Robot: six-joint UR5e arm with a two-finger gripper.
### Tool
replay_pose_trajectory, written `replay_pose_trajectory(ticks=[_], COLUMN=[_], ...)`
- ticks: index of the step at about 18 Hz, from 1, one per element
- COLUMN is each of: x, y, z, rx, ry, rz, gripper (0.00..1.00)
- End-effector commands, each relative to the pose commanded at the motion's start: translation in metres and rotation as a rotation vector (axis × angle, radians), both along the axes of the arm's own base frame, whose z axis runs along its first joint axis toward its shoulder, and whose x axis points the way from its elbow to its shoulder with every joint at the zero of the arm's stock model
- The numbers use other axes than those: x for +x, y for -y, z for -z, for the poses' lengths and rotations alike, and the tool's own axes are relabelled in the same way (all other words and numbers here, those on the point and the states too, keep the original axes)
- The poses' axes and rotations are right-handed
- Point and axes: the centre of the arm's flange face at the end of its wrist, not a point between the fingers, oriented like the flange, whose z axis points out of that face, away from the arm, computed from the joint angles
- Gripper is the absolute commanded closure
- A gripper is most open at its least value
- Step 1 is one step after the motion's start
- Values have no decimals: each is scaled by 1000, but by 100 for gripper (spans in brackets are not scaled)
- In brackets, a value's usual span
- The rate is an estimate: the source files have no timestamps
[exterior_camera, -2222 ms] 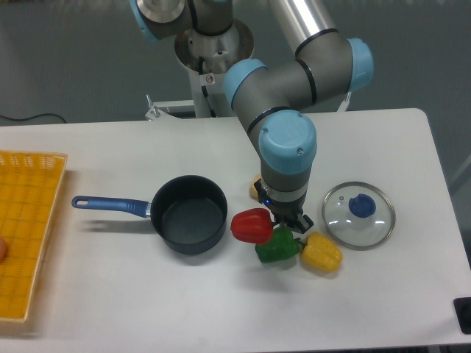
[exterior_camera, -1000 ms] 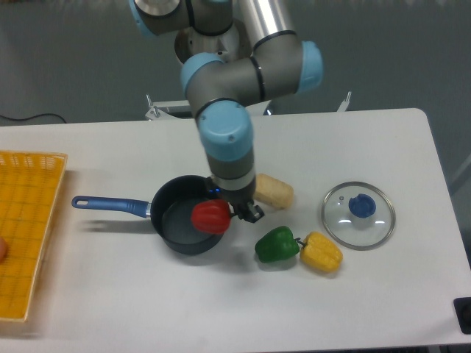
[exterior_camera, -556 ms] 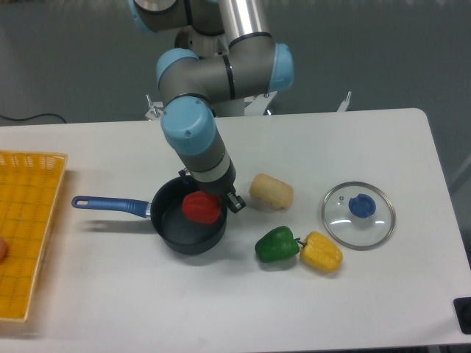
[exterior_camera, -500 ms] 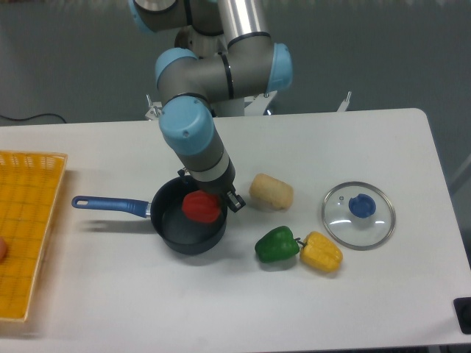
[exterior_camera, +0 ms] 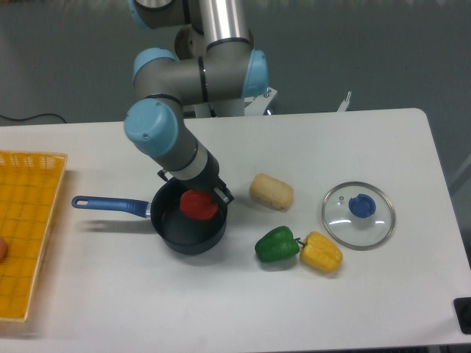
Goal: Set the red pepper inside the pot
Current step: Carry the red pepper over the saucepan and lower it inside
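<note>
The red pepper point(exterior_camera: 197, 207) hangs inside the rim of the pot point(exterior_camera: 184, 242), toward its back right side. My gripper point(exterior_camera: 210, 198) comes down at a slant from the upper left and stays shut on the pepper. Its fingers are mostly hidden by the wrist, with only a black tip showing at the pepper's right. The pot is dark and round, and its blue handle point(exterior_camera: 110, 205) points left. I cannot tell whether the pepper touches the pot's bottom.
A beige bread-like lump point(exterior_camera: 271, 192) lies right of the pot. A green pepper point(exterior_camera: 277, 245) and a yellow pepper point(exterior_camera: 321, 252) sit in front of it. A glass lid with a blue knob point(exterior_camera: 358, 214) is at the right. A yellow basket point(exterior_camera: 26, 235) is at the left edge.
The gripper lifted the red pepper from beside the green pepper and carried it left over the pot. In the last half second the arm swung further left and the pepper shifted slightly.
</note>
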Motion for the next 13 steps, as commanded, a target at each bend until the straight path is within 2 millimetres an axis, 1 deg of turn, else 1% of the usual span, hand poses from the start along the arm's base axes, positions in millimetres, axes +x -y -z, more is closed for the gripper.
replay_pose_trajectory(ticks=[2, 4, 6, 8, 10, 13], x=[9, 13, 21, 25, 33, 37], y=[-4, -5, -9, -9, -9, -10], z=[3, 7, 13, 18, 22, 25], rx=[-25, -50, -54, -72, -83, -90], ry=[-25, -59, -72, -81, -95, -103], rz=[20, 19, 11, 17, 22, 25], gripper=[100, 100, 100, 100, 100, 100])
